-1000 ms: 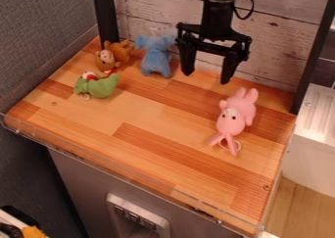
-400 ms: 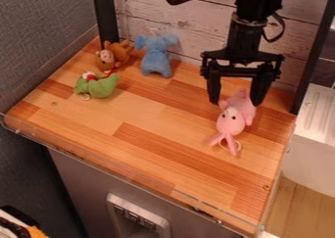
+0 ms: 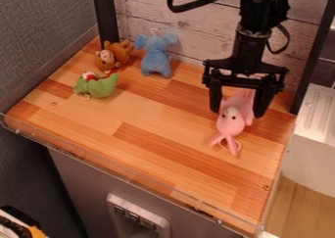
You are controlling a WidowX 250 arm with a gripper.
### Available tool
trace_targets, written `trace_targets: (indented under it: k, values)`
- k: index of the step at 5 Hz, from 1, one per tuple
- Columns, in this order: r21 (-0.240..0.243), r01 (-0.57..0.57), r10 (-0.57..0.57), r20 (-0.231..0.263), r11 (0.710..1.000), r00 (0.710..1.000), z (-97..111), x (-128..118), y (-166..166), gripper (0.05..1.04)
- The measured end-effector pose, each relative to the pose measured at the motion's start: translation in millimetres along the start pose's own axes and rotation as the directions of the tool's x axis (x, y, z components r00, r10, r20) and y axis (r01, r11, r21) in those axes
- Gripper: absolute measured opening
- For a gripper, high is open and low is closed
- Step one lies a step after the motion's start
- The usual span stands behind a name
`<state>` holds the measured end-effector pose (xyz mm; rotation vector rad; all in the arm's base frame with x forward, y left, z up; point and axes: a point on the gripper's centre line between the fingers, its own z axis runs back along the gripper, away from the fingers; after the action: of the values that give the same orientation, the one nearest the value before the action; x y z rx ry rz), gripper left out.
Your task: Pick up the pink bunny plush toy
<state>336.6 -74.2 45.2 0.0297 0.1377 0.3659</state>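
Note:
The black gripper (image 3: 238, 111) hangs at the right rear of the wooden counter, open, with one finger on each side of the pink plush bunny (image 3: 231, 122). The bunny lies on the counter, its head end partly behind the gripper and its legs pointing to the front. Whether the fingers touch it, I cannot tell. At the back stands a blue plush elephant (image 3: 156, 57). To its left is a brown plush toy (image 3: 112, 56), and in front of that lies a green plush toy (image 3: 97, 85) with a bit of red.
A whitewashed plank wall (image 3: 177, 16) rises behind the counter (image 3: 150, 129), with a black post (image 3: 106, 16) at its left. A clear rim (image 3: 131, 172) runs along the front edge. A white metal unit (image 3: 317, 134) stands at the right.
The gripper has moved right and toward the camera, then lower, from behind the bunny to around its upper part. The toys have not visibly moved.

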Motion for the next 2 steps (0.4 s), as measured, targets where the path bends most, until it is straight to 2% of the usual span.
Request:
trace_targets:
  k: [1, 2]
  values:
    - [0.003, 0.124, -0.124, 0.008, 0.992, 0.992, -0.9, -2.3, -4.6, 0.999]
    - [-0.004, 0.178, -0.178, 0.026, 0.984, 0.984, -0.5, -0.1, -7.3, 0.999]
